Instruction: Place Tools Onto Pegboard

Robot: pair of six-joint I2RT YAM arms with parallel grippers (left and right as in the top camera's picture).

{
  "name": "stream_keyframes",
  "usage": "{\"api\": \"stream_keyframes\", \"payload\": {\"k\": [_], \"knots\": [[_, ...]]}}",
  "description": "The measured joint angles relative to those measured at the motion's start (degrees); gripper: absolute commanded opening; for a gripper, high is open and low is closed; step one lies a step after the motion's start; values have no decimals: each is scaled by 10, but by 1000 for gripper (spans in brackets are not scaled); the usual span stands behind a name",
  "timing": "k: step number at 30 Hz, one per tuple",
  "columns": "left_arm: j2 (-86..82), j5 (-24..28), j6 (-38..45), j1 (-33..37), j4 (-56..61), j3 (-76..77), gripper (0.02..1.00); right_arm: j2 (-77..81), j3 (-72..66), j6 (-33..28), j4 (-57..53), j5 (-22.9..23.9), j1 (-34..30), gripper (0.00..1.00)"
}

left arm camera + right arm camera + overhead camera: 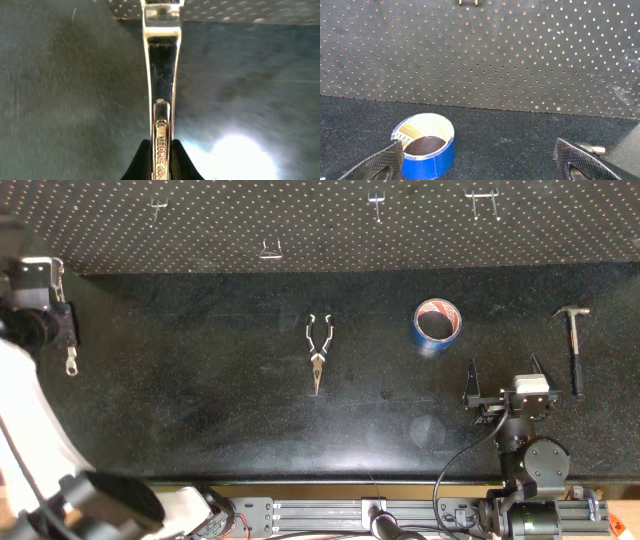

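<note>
My left gripper is shut on a chrome wrench whose shaft points toward the pegboard. In the top view that gripper sits at the far left, with the wrench's end poking out below it. Pliers lie mid-table. A blue tape roll and a hammer lie at the right. My right gripper rests between them, open and holding nothing. From its wrist, the tape roll lies ahead beyond one finger, and the hammer head is by the other.
The pegboard runs along the table's far edge. It carries several metal hooks, among them one low at the centre left, one higher up and one toward the right. The black tabletop lies between the tools.
</note>
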Motion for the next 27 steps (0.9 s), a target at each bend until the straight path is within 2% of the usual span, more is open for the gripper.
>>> {"api": "stream_keyframes", "payload": {"k": [4,6,9,10,11,12,15,20,24,27], "knots": [[-32,38,-10,0,-31,-3,29,0,0,0,0,0,0,976],[-31,44,-24,2,34,-25,27,0,0,0,0,0,0,976],[-33,25,-56,0,208,-104,29,0,0,0,0,0,0,976],[-35,-2,-70,-11,306,-159,29,0,0,0,0,0,0,976],[-35,-18,-76,-23,342,-189,29,0,0,0,0,0,0,976],[-38,-45,-82,-44,392,-229,29,0,0,0,0,0,0,976],[-47,-75,-99,-126,416,-289,29,0,0,0,0,0,0,976],[-86,-91,-175,-280,436,-299,27,0,0,0,0,0,0,976],[-120,-132,-212,-350,451,-299,29,0,0,0,0,0,0,976],[-124,-163,-224,-356,450,-299,29,0,0,0,0,0,0,976]]}}
